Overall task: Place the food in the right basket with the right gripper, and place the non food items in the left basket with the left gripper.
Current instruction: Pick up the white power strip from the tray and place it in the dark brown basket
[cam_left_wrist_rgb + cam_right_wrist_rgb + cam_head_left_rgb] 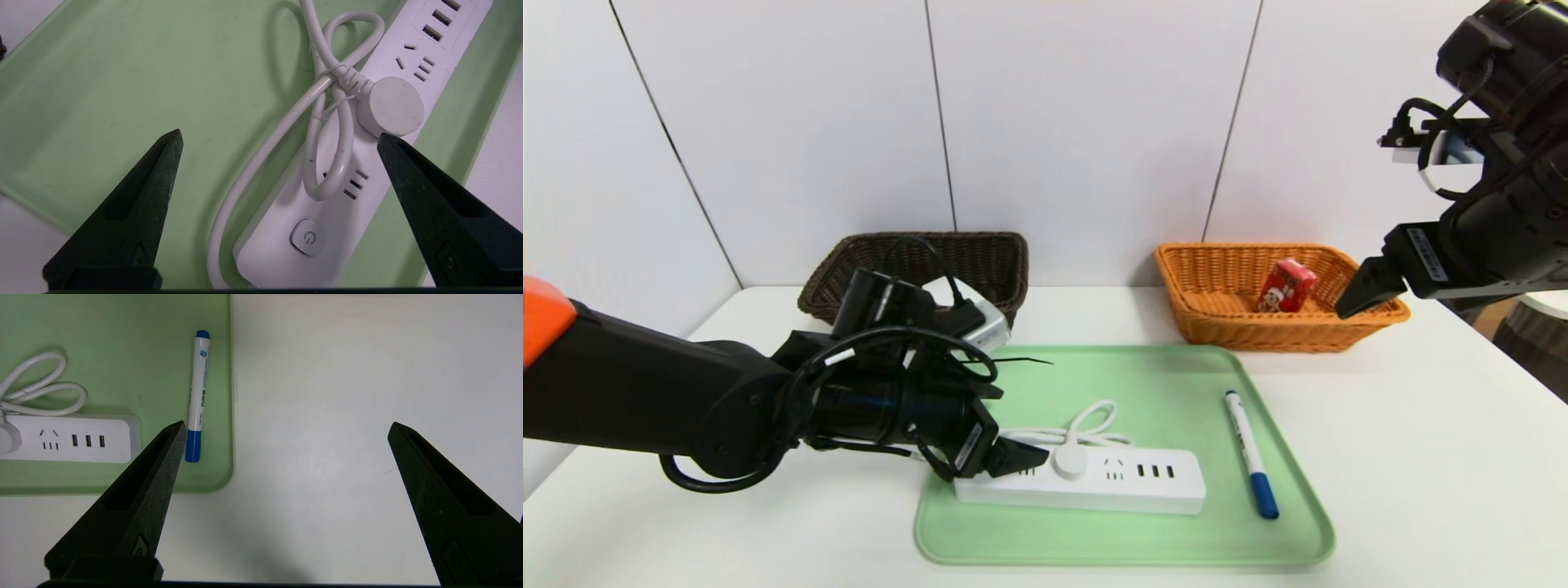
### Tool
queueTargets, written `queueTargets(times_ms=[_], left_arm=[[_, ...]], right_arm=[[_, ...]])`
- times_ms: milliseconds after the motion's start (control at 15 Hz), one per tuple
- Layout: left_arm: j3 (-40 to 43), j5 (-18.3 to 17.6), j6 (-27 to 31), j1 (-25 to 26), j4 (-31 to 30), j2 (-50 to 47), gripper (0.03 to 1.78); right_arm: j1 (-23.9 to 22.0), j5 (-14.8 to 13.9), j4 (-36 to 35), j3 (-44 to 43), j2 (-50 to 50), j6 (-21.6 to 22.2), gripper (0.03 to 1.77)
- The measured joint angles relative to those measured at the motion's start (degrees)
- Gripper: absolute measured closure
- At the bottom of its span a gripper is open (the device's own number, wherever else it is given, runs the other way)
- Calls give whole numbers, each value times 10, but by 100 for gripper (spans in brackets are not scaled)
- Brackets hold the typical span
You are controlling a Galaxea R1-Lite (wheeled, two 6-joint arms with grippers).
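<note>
My left gripper (pixel 280 136) hangs wide open and empty over the power strip (pixel 347 163) on the green tray (pixel 102 81); I should straddle its body clear of the coiled cord (pixel 322 122), squeezing squarely; my right gripper (pixel 286 428), open, idles above the table.

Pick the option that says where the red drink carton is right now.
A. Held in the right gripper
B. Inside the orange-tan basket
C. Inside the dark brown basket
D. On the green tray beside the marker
B: the head view shows the red drink carton sitting inside the orange-tan basket, while the right gripper is open and holds nothing, and only the power strip and marker lie on the green tray.
</note>
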Motion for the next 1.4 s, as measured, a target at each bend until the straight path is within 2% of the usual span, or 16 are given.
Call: queueTargets(times_ms=[200,933,1200,1400], left_arm=[[-1,0,0,2,-2,11,12],[-14,0,-1,2,-20,35,12],[-16,0,-2,2,-21,37,72],[-18,1,-2,7,-27,37,103]], right_arm=[[0,0,-21,0,4,0,10],[0,0,-21,0,17,1,10],[0,0,-21,0,19,1,10],[0,0,-21,0,19,1,10]])
